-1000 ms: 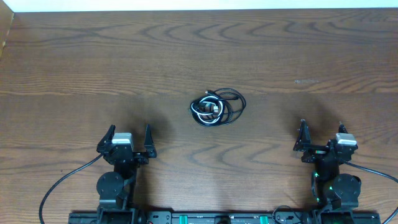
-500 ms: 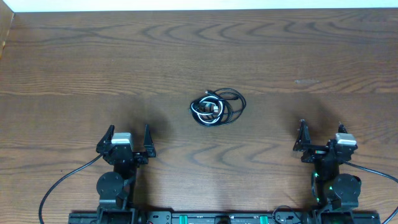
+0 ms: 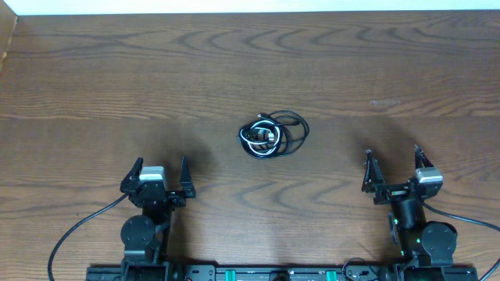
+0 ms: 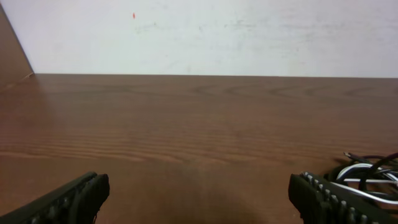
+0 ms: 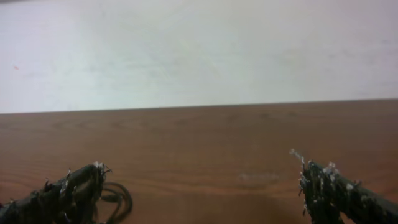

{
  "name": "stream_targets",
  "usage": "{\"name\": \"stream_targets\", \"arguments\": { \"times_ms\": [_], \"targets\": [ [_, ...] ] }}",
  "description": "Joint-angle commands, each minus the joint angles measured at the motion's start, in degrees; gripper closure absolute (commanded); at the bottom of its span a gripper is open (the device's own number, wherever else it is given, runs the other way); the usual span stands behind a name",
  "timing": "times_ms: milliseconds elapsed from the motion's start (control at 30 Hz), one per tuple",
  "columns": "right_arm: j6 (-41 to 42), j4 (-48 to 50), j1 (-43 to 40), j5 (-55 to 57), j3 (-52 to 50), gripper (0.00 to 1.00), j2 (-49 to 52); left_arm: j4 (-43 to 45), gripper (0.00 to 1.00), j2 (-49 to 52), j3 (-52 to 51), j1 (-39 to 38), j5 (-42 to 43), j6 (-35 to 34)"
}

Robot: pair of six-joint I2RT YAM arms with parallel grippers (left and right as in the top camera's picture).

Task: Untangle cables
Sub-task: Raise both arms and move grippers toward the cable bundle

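Cables (image 3: 271, 134): tangled black-and-white coil, frame centre, on wooden table (image 3: 117, 78).
Left gripper (image 3: 162, 165): jaws spread wide, empty, lower left.
Right gripper (image 3: 392, 156): jaws spread wide, empty, lower right.

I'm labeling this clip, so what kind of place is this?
Probably a robotics lab test bench: a dark wooden table against a plain white wall, the left gripper and right gripper open at its near edge, and just a small tangle of cables laid out.

You have a dark, wood-grained counter (image 3: 94, 78) meeting a white wall (image 4: 249, 37) at the back; you can see a faint pale smudge (image 3: 385, 101) toward its right side.
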Motion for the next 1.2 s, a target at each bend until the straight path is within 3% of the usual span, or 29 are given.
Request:
{"name": "stream_targets", "arguments": {
  "times_ms": [0, 733, 1167],
  "targets": [
    [0.6, 1.1, 0.3, -2.4, 0.0, 0.01, -0.1, -0.7, 0.02, 0.1, 2.3, 0.2, 0.2, 0.0],
    [0.1, 4.5, 0.3, -8.7, 4.5, 0.01, -0.1, -10.6, 0.02, 0.8, 17.3, 0.2, 5.6, 0.5],
    [0.2, 4.5, 0.3, -12.8, 15.3, 0.01, 8.7, -19.7, 0.02, 18.4, 33.3, 0.2, 9.6, 3.1]
  ]
}}
